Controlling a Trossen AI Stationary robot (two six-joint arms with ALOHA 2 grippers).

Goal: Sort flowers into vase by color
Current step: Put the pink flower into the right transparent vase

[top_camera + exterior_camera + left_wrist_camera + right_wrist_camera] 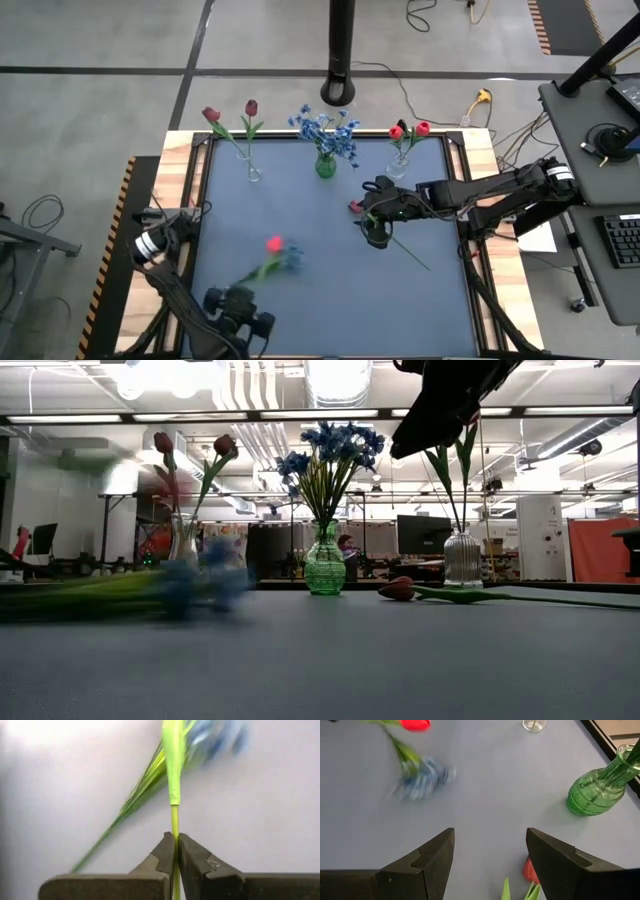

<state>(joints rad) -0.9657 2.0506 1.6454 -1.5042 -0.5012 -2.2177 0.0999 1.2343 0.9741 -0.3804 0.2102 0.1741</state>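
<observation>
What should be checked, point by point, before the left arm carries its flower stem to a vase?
1. Left gripper shut on the thin green stem: ok.
2. Which flower that stem bears, the bright red tulip or the blue blossom sprig beside it: cannot tell.
3. Green glass vase at the table's far edge upright, already holding blue blossoms: ok.
4. Clear glass vase with red tulips upright: ok.
5. Right gripper open, holding nothing, above a red tulip lying on the blue mat: ok.
</observation>
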